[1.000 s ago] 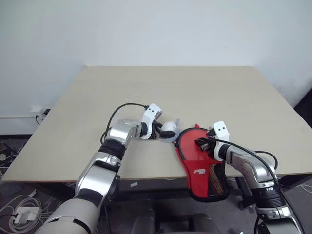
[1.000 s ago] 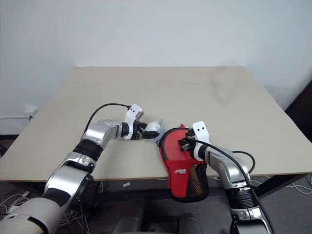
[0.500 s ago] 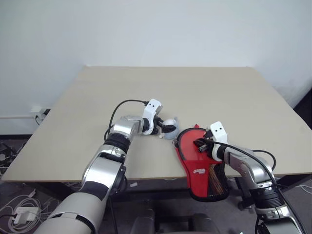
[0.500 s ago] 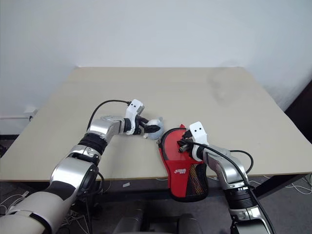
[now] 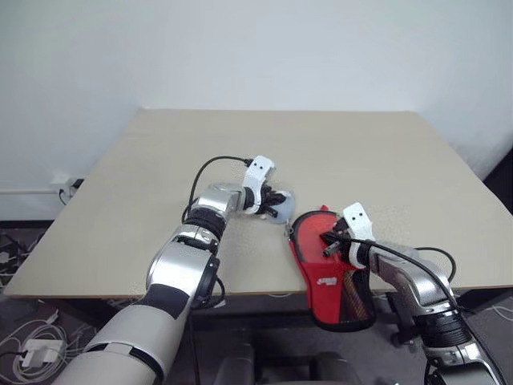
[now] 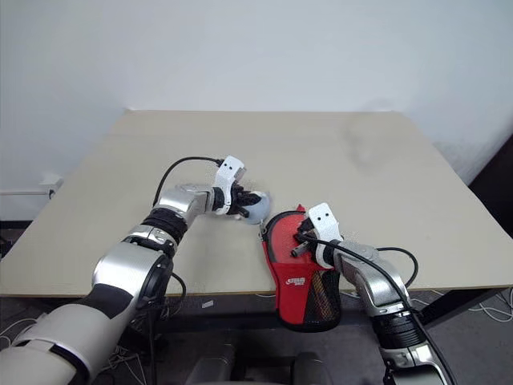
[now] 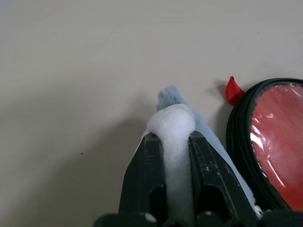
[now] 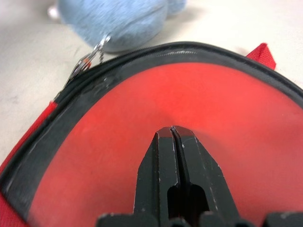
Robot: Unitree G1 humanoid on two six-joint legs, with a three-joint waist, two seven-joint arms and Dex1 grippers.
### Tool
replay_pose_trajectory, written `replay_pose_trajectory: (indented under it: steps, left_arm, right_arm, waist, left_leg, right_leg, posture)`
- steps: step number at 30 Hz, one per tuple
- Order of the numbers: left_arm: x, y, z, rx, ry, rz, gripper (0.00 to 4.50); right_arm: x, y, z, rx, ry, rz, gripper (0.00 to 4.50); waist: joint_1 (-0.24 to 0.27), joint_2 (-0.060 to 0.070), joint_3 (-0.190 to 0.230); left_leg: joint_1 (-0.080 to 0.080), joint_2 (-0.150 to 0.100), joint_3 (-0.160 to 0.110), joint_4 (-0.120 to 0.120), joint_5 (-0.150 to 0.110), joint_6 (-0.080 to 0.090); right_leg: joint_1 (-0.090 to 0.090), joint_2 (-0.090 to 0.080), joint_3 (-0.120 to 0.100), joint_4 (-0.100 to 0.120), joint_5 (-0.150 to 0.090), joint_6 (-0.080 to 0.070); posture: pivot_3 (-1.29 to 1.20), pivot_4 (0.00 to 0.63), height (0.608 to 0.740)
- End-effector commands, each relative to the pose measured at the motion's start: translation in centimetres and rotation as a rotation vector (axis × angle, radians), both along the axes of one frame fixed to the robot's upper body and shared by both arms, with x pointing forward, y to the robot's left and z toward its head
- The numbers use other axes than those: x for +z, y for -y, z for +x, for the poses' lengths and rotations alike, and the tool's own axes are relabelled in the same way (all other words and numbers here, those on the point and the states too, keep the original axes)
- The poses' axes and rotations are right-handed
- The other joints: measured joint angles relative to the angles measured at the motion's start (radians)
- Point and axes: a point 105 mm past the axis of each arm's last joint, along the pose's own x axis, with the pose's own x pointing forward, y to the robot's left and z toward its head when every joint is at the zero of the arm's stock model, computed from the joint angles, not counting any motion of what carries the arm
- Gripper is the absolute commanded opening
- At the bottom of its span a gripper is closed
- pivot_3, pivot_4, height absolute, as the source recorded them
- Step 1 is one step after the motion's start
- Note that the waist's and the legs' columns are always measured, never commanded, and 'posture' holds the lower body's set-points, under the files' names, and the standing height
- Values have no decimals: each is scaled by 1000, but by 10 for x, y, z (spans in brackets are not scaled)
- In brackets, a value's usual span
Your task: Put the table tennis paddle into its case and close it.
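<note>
Left pincer (image 7: 173, 142) clamps the blue-and-white plush zipper charm (image 5: 280, 207) just beyond the case (image 5: 333, 277); right pincer (image 8: 172, 133) shut, pressing the paddle (image 8: 189, 118) inside. Pull steadily along the rim.

The left gripper (image 7: 177, 142) pinches a plush charm (image 7: 176, 126) beside the case (image 7: 272, 142).

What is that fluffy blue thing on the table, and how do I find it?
Look at the tan table, near its front edge, just beside the red case. The left end effector pinches a small plush charm: pale blue and white, the one soft, fuzzy thing there.
</note>
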Motion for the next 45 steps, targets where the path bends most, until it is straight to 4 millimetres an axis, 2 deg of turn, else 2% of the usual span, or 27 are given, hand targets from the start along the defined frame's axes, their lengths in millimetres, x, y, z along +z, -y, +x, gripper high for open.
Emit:
replay_pose_trajectory:
  steps: [1,5,9,17,21,25,30,39,45]
  left_arm:
    - [23,0,13,30,90,25,445]
    - [30,3,16,34,126,35,445]
    - [45,10,22,36,187,28,445]
    - [57,21,26,53,247,39,445]
    - [67,31,31,114,281,15,445]
    - [74,52,31,151,326,12,445]
    - [74,71,27,163,350,1,445]
    - [68,113,10,90,409,-8,445]
    - [66,147,-10,-65,499,6,445]
  right_arm:
    - [-30,4,-13,-19,-142,-51,0]
    - [-37,4,-18,-20,-207,-54,0]
    - [-40,3,-21,-34,-256,-34,0]
    - [-41,2,-23,-35,-268,-43,0]
    - [-40,0,-24,-30,-261,-36,0]
    - [-39,-3,-28,-14,-256,-32,0]
    - [-39,-4,-31,-16,-253,-35,0]
    - [-40,-4,-32,-41,-243,-32,0]
    - [-39,-8,-33,-38,-240,-28,0]
  waist:
    - [0,0,0]
    - [0,-2,-1]
    - [0,-2,-1]
    - [0,-2,-1]
    - [1,-2,-1]
    - [1,-3,-1]
    - [0,-2,-1]
    - [1,-3,-1]
    - [1,-2,-1]
  left_leg:
    - [0,0,0,0,0,0]
    - [0,0,0,0,0,0]
    - [0,0,-1,0,0,0]
    - [0,0,-1,0,0,0]
    - [0,0,-1,0,0,0]
    - [0,0,-1,0,0,0]
    - [0,0,-1,0,0,0]
    - [0,0,0,0,0,0]
    - [0,0,0,0,0,0]
  right_leg:
    - [0,0,0,0,0,0]
    - [0,0,-1,0,0,0]
    - [0,0,-1,0,0,0]
    - [0,0,-1,0,0,0]
    - [0,0,-1,0,0,0]
    - [0,0,-1,0,0,1]
    - [0,0,-1,0,0,1]
    - [0,0,-1,0,0,1]
    - [0,0,-1,0,0,1]
  posture:
    - [0,0,715]
    - [0,0,715]
    - [0,0,715]
    - [0,0,715]
    - [0,0,715]
    - [0,0,715]
    - [0,0,715]
    - [0,0,715]
    - [0,0,715]
